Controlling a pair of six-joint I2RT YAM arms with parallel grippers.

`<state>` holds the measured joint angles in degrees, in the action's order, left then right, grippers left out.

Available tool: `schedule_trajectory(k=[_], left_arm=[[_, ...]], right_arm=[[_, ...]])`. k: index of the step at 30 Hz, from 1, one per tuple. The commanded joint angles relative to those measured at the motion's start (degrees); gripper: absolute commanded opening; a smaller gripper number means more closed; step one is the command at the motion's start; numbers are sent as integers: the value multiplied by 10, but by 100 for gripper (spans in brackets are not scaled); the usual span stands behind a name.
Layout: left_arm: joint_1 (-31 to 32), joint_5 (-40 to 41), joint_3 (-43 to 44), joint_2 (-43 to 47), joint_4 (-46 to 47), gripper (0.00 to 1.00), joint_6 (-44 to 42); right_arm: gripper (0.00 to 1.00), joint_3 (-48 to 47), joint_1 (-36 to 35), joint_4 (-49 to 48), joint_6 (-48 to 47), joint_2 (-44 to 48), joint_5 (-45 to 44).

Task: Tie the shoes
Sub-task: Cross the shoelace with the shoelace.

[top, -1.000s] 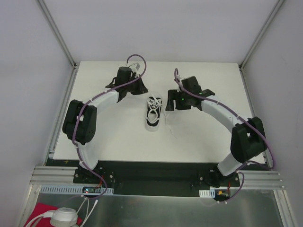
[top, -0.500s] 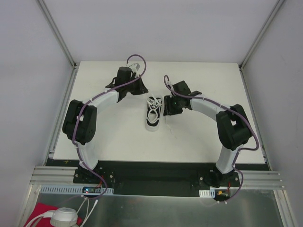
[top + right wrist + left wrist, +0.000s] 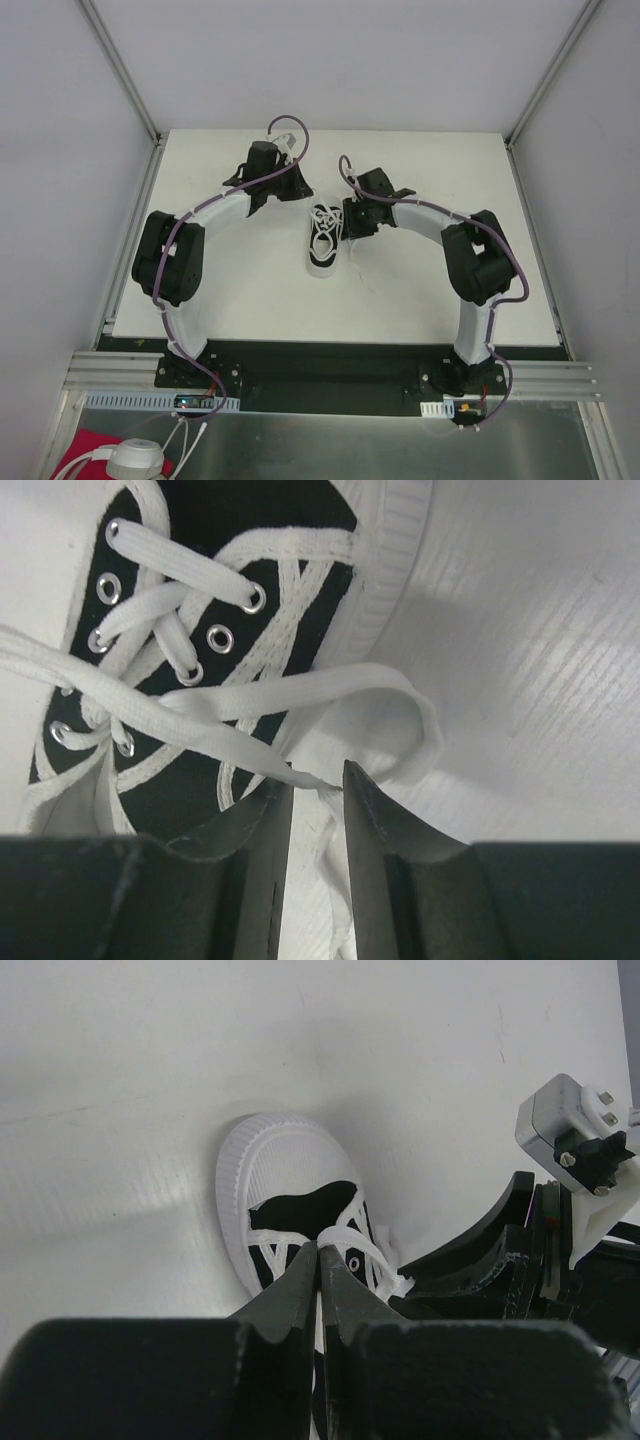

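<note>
- Sneaker [image 3: 323, 240]: lies mid-table [image 3: 240, 290], between both grippers.
- Laces [image 3: 250, 705]: threaded, ends loose, one looping onto the table. We see no knot.
- Left gripper [image 3: 320, 1260]: fingers pressed together over the toe cap. We cannot tell if lace is caught.
- Right gripper [image 3: 315, 780]: jaws narrowly parted, a strand across their tips.
- Progress: early, we judge. Knot and bow remain.

White tabletop [image 3: 420, 300] enclosed on three sides by plain pale wall panels [image 3: 330, 60] (joined at aluminium corner struts [image 3: 120, 70]). Aluminium rail [image 3: 110, 370] borders near edge. Lighting: even.
</note>
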<state>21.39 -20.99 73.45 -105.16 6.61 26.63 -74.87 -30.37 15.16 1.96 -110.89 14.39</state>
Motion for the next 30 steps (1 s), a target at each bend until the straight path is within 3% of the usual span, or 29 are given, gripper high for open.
schedule_trajectory(k=[1,5,13,21,25,27,30], left_arm=[[2,-16,0,37,-4,0,4],[3,-16,-2,37,-4,0,4],[2,-15,-15,40,-4,0,-1],[3,-22,-22,34,-13,0,4],[2,-23,-24,29,-14,0,15],[3,-26,-23,24,-14,0,19],[2,-29,-23,21,-14,0,21]], right_arm=[[27,-33,-4,-7,-4,-7,-4],[1,-32,-5,-2,-11,2,-11],[1,-54,-3,28,-16,94,-48],[1,-264,13,84,9,-18,-21],[67,-378,24,119,38,-109,-27],[70,-391,28,133,42,-106,-27],[73,-297,31,90,33,-58,-48]])
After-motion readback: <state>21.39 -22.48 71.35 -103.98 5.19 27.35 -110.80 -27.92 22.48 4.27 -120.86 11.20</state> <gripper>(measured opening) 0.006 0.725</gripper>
